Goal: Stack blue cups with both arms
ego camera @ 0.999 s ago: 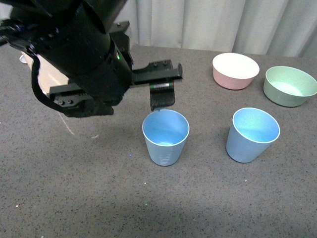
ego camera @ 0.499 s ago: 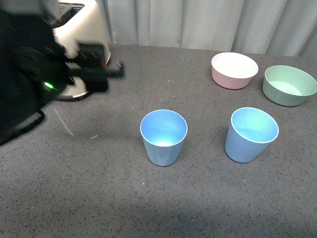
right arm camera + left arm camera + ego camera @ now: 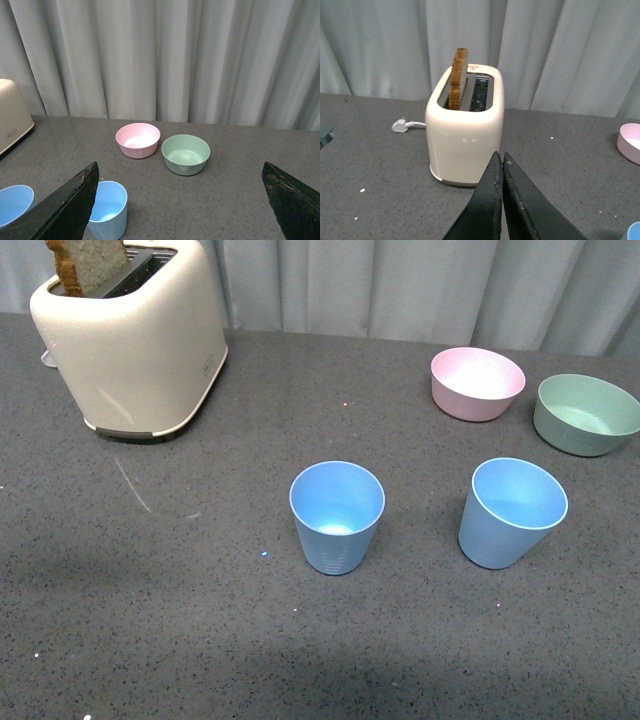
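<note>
Two blue cups stand upright and apart on the grey table: one in the middle, one to its right. Neither arm shows in the front view. In the left wrist view my left gripper is shut with nothing between its fingers, pointing toward the toaster; a sliver of a blue cup shows at the frame's corner. My right gripper is wide open and empty, held above the table. One blue cup sits beside its left finger, and the other blue cup is farther out.
A cream toaster with a slice of toast stands at the back left, its white plug behind it. A pink bowl and a green bowl sit at the back right. A grey curtain hangs behind the table.
My left arm pulled back from above the middle cup toward the left and left the front view, uncovering the toaster. Both cups stayed in place.
</note>
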